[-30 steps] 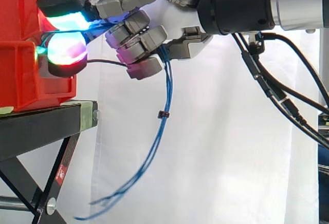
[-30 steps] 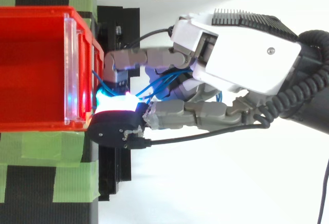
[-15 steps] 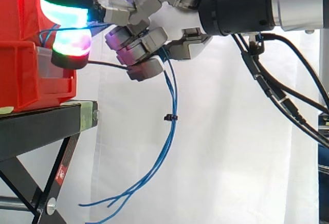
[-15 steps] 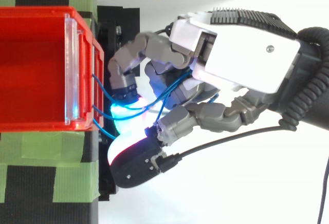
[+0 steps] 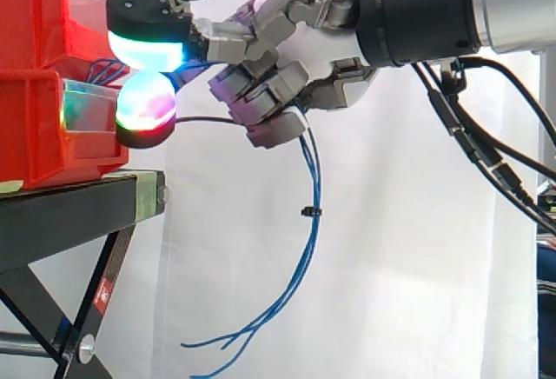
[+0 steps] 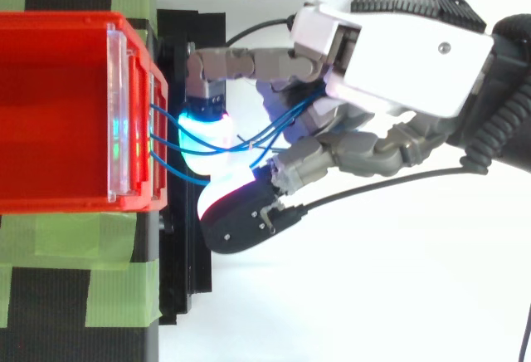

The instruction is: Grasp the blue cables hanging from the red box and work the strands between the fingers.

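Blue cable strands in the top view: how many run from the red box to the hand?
3 blue cable strands leave the red box: an upper strand, a middle strand, a lower strand. The hand may hide more.

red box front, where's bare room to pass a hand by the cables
Free: inside the red box, and under the hand between the black stand and the dangling blue cables. Crowded: the box's front, where strands and glowing fingertips bunch.

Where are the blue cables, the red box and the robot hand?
blue cables [image 5: 311, 179]: side view, hanging strands.
red box [image 5: 30, 127]: side view, outer wall.
hand [image 6: 406, 63]: top view, white back.
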Motion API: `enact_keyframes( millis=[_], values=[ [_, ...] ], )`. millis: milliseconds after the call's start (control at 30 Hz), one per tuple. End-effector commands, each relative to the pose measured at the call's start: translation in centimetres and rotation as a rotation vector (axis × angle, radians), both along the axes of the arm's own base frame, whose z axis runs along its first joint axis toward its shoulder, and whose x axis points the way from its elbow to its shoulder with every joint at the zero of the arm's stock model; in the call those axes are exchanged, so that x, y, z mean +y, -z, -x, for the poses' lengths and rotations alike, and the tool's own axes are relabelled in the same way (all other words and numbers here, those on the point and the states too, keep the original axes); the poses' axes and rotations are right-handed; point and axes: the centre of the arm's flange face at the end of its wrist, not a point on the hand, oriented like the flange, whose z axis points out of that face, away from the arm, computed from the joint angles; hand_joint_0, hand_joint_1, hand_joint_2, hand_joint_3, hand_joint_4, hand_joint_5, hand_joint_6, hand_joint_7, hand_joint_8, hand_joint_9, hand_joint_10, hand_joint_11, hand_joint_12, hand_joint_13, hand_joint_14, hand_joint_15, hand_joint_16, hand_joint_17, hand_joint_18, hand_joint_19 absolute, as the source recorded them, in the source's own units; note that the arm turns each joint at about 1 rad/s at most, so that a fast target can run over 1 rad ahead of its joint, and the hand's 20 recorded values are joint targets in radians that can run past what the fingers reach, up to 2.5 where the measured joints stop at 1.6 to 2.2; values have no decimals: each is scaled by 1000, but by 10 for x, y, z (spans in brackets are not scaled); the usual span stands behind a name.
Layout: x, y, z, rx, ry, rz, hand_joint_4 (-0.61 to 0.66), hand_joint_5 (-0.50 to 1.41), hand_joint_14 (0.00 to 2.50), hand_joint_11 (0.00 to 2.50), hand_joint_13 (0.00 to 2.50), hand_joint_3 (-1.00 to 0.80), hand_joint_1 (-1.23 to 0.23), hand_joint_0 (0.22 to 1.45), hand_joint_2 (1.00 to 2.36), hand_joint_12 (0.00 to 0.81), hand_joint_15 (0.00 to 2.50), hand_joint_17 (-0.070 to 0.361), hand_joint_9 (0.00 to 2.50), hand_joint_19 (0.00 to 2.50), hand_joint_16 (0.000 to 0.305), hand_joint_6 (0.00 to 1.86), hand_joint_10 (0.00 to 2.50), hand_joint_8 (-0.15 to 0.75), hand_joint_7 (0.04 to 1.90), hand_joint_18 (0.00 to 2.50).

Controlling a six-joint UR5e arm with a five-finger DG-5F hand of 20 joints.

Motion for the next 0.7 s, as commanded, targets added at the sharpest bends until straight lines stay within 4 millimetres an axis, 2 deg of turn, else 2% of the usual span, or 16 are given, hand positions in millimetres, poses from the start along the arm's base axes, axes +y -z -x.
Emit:
enact_keyframes(
  millis=[0,233,367,500,567,600,667],
  values=[
    [-3,-6,2,-4,11,10,262,356,2500,1993,1023,-984,-619,822,1000,431,1295,142,908,1652,63,32,2500,350,1489,1391],
    [-4,-27,8,-9,8,78,273,347,2500,1993,1023,-979,-608,819,1000,431,1295,142,908,1652,63,75,2500,350,1472,1391],
    [-3,-27,8,-7,8,87,267,333,2500,1993,1023,-959,-607,842,1002,431,1295,142,908,1652,63,160,2500,350,1447,1391],
    [-3,-27,8,-11,8,88,262,326,2500,1993,1023,-822,-615,911,1007,431,1295,142,908,1652,63,290,2500,350,1384,1391],
    [-2,-27,8,-10,6,89,274,348,2500,1993,1023,-785,-616,915,1009,431,1295,142,908,1652,63,252,2500,350,1393,1391],
    [-2,-27,8,-10,6,89,290,418,2500,1993,1023,-733,-611,919,1011,431,1295,142,908,1652,63,37,2500,350,1485,1391],
    [-1,-27,7,-11,5,88,325,431,2500,1993,1023,-658,-599,925,1013,431,1295,142,908,1652,63,5,2500,350,1436,1391]
  ],
)
